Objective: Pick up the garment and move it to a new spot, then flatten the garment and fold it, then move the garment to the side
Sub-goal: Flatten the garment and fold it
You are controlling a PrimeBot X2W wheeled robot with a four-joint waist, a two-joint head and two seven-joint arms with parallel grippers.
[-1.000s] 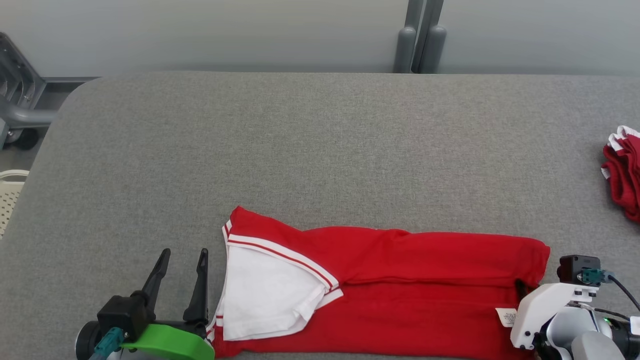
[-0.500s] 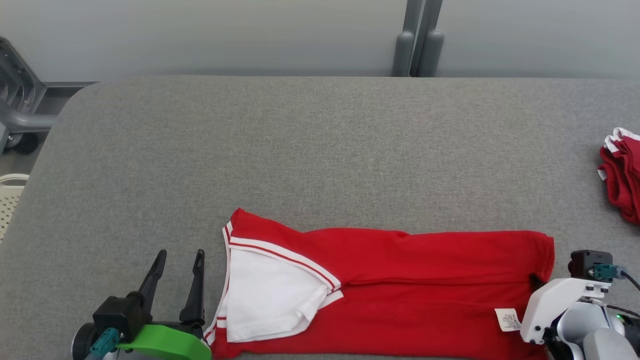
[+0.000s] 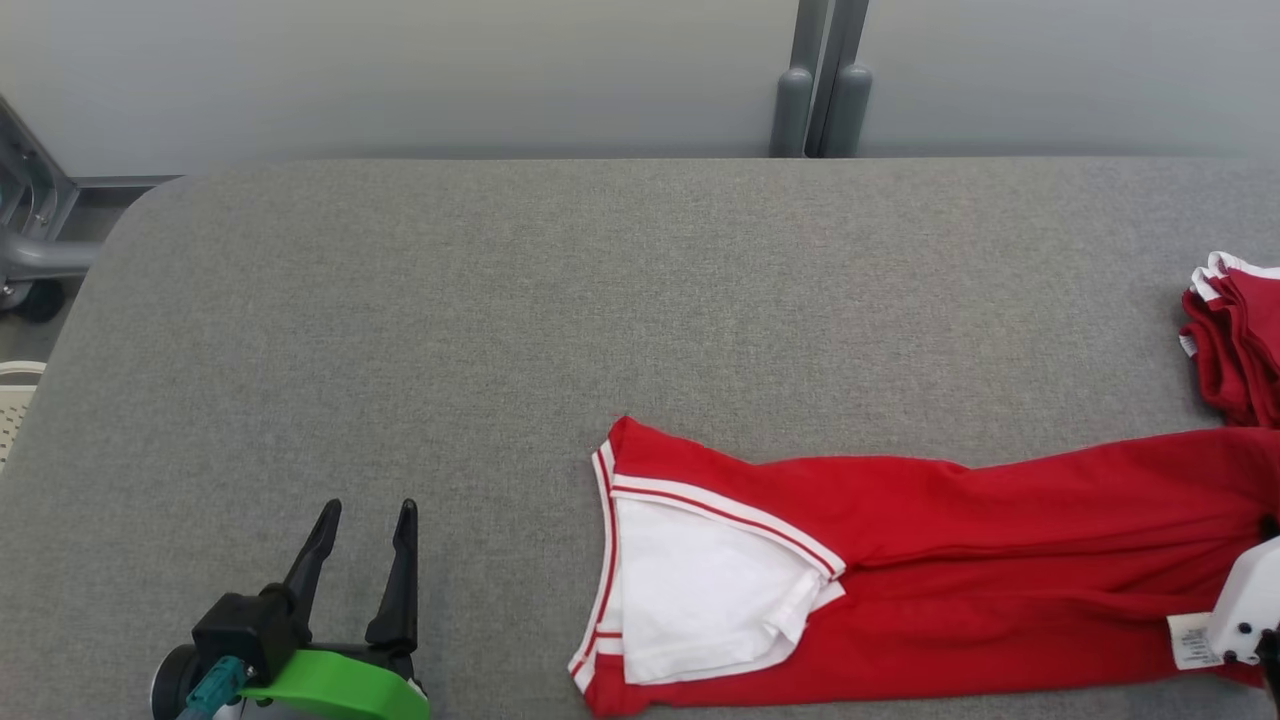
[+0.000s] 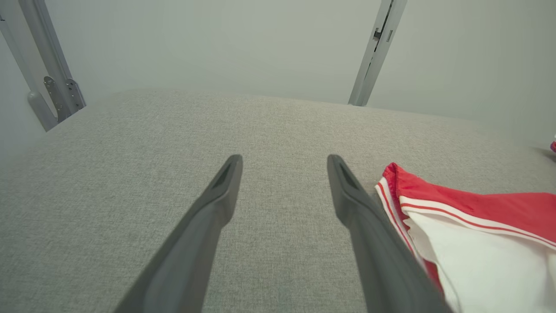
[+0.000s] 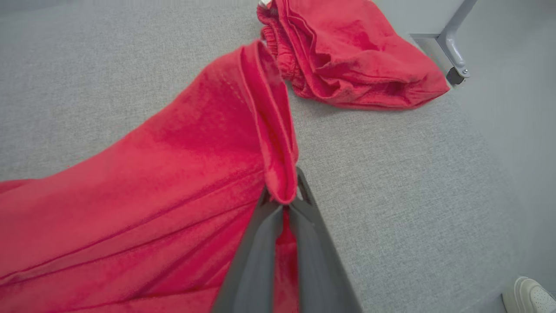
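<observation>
One container is in sight: a pale perforated basket (image 3: 12,405) at the left edge of the head view, off the end of the table. What it holds cannot be told.

The table (image 3: 600,300) is covered in grey woven cloth with a fine, even grain, and its far-left corner is rounded. On its near right part lies the garment (image 3: 950,530), a red knit piece stretched long from left to right, with soft lengthwise creases. Its left end is open and shows a white inner panel (image 3: 700,600), edged with white bands and thin red stripes. A small white printed label (image 3: 1190,640) sits at its right end. Further right and farther back, a second red garment (image 3: 1235,340) lies in a crumpled heap with white trim at its edge, just beside the far corner of the stretched one.

The right gripper (image 5: 284,198) has its two dark fingers pressed together on a rolled fold at the garment's right end. The red cloth bunches over the fingertips, and taut ridges run away from that point across the fabric. The left gripper (image 3: 367,508) hangs over bare table at the near left. Its fingers are spread wide with nothing between them, and it is apart from the garment's striped left end.
</observation>
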